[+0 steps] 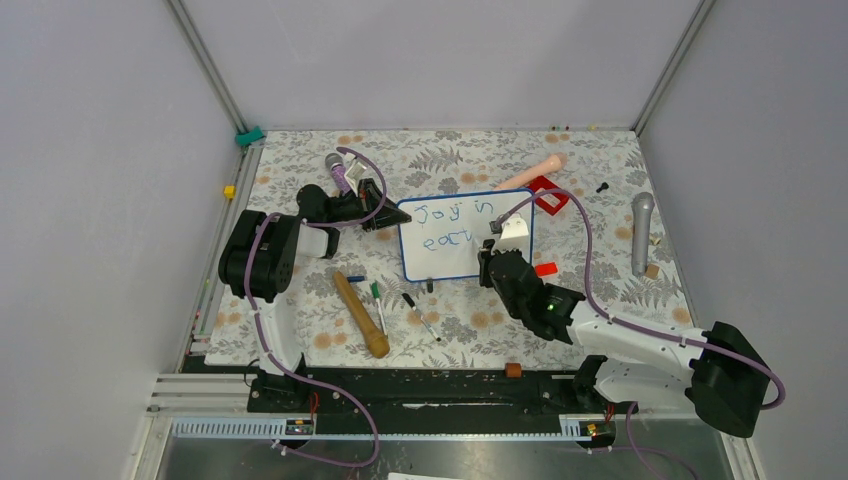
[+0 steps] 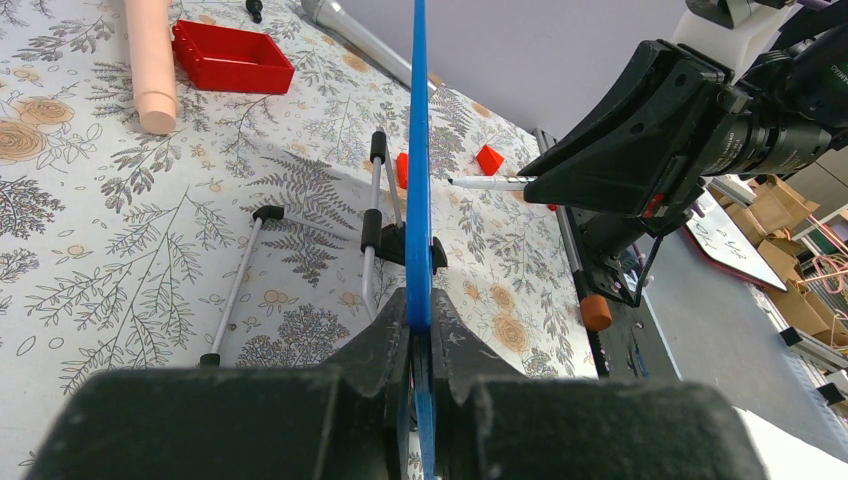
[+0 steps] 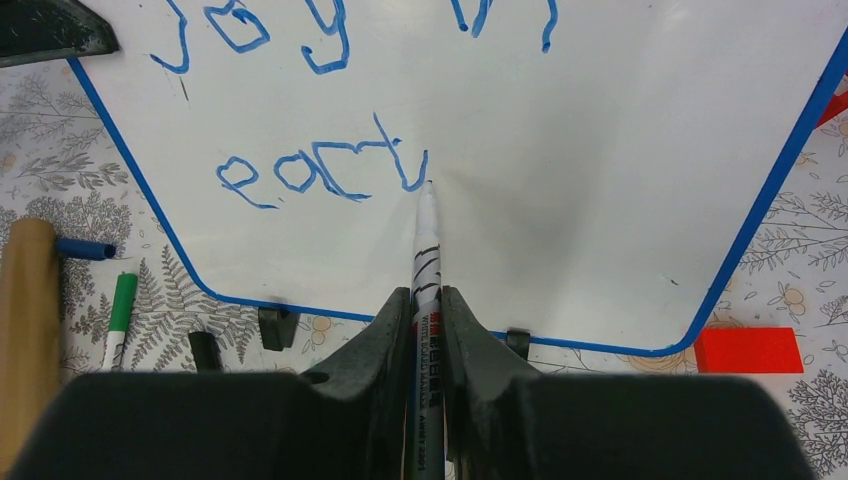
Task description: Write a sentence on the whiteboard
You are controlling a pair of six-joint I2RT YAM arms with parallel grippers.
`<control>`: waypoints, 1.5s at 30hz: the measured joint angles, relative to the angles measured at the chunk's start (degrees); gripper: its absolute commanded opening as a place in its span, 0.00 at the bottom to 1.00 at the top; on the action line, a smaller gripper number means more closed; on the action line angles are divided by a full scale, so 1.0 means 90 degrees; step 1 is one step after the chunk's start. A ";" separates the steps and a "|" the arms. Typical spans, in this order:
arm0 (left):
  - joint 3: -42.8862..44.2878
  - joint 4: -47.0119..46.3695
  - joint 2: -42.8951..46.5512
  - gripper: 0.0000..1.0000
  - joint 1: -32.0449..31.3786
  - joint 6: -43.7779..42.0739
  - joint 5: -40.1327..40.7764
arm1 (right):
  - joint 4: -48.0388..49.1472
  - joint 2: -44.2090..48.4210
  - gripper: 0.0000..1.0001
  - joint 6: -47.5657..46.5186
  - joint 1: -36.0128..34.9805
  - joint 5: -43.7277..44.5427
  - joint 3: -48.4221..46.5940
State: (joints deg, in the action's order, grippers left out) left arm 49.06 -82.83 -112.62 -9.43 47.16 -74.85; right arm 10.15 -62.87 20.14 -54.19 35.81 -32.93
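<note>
Left gripper (image 2: pixel 420 345) is clamping the whiteboard (image 1: pixel 470 262) by its blue edge mid-table. Right gripper (image 3: pixel 428 310) is squeezing a marker (image 3: pixel 427 245), tip touching the board (right at the sentence (image 3: pixel 322 170), second line).

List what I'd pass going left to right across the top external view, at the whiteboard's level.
From the left: small yellow block → left hand, clamped on the board's left edge → whiteboard → red tray → grey microphone.
</note>
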 measured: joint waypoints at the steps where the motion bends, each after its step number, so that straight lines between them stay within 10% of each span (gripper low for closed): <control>1: 0.0000 0.0000 0.0000 0.00 0.0000 0.0000 0.0000 | 0.0002 0.0000 0.00 0.0002 0.0000 0.0000 0.0000; 45: -0.0036 -0.0051 0.0002 0.00 0.0002 -0.0039 0.0024 | 0.0114 0.0209 0.00 0.0005 0.0000 -0.0192 0.0083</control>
State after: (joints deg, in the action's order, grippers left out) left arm 48.73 -83.29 -112.60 -9.41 46.81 -74.63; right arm 11.18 -60.99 20.18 -54.19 34.09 -32.18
